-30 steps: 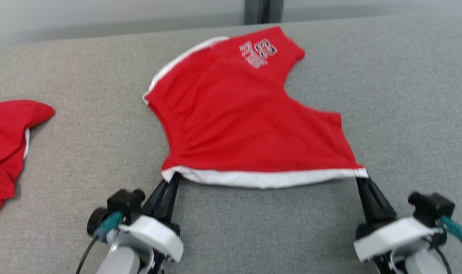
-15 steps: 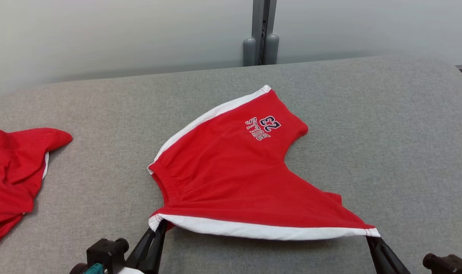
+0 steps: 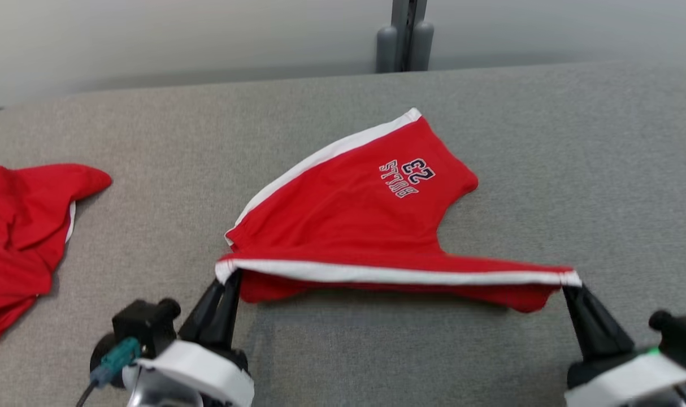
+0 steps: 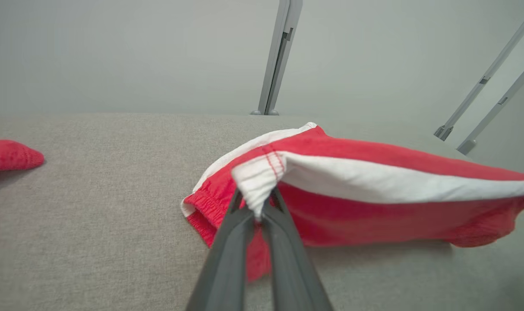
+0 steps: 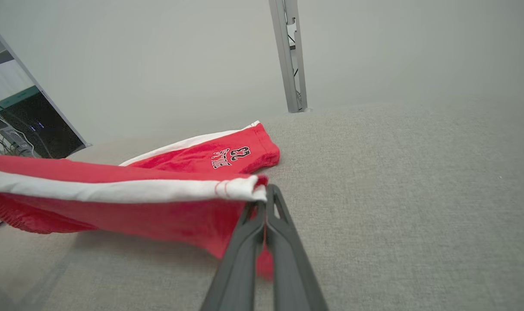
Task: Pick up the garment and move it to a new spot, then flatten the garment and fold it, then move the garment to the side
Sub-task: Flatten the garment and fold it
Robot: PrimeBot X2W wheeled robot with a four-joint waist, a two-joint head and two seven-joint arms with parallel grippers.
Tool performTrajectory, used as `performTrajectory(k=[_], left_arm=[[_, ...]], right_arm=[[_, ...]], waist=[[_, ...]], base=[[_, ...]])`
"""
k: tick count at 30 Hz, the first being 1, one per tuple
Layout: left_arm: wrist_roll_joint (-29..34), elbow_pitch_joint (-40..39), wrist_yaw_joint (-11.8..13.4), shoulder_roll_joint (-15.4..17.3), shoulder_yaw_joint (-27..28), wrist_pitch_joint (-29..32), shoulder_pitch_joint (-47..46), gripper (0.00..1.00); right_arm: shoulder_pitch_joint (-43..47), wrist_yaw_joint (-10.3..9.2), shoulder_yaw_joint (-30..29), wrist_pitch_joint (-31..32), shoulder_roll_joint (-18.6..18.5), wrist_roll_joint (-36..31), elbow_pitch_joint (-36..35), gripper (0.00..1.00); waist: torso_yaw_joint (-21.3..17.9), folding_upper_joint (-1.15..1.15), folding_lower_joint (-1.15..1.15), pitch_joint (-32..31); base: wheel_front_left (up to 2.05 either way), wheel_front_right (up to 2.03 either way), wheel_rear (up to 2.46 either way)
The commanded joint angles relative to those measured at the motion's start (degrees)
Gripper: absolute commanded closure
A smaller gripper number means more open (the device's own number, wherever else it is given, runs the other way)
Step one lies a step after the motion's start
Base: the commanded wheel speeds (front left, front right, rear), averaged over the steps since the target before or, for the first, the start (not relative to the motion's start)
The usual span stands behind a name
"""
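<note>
The garment (image 3: 354, 220) is a pair of red shorts with white trim and a printed number, lying on the grey table (image 3: 574, 169). Its near white-trimmed edge (image 3: 399, 275) is lifted off the cloth surface and stretched between both grippers. My left gripper (image 3: 233, 275) is shut on the left corner of that edge; in the left wrist view the corner (image 4: 255, 185) bunches between the fingers. My right gripper (image 3: 569, 284) is shut on the right corner, seen pinched in the right wrist view (image 5: 255, 185). The far leg with the print (image 5: 232, 156) still rests on the table.
A second red garment (image 3: 21, 232) lies crumpled at the table's left edge. A grey post (image 3: 405, 34) stands behind the table's far edge against a pale wall. Bare grey cloth stretches to the right of the shorts.
Both grippers have raised the near white edge off the table and carried it toward the far side, so the shorts begin to double over. The head camera has also shifted.
</note>
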Motion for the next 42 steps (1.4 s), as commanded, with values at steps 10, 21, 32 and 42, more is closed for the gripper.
performTrajectory(k=[10, 21, 32, 42], left_arm=[[1.2, 5.9, -2.7, -1.4, -1.6, -0.8, -13.5, 1.00], [0.1, 13.7, -5.3, -5.2, -4.8, -2.3, -24.0, 1.00], [-2.0, 21.1, -5.8, -7.1, -6.9, -6.0, -29.9, 1.00], [-1.8, 22.8, -4.1, -6.9, -6.7, -11.8, -28.3, 0.00]], right_arm=[[-21.6, 0.01, 4.1, -4.0, -9.6, 3.0, 10.7, 1.00], [-45.4, 0.01, 14.4, -4.8, -17.2, 7.5, 26.7, 1.00], [-59.1, 0.01, 25.0, -7.3, -18.8, 12.6, 42.6, 1.00], [-58.7, 0.01, 27.5, -14.4, -16.8, 14.1, 44.9, 0.00]], waist=[[5.6, 0.00, 0.00, 11.0], [10.9, 0.00, 0.00, 17.7], [13.2, 0.00, 0.00, 20.8], [10.7, 0.00, 0.00, 19.5]], base=[[0.00, 0.00, 0.00], [0.00, 0.00, 0.00], [0.00, 0.00, 0.00], [0.00, 0.00, 0.00]])
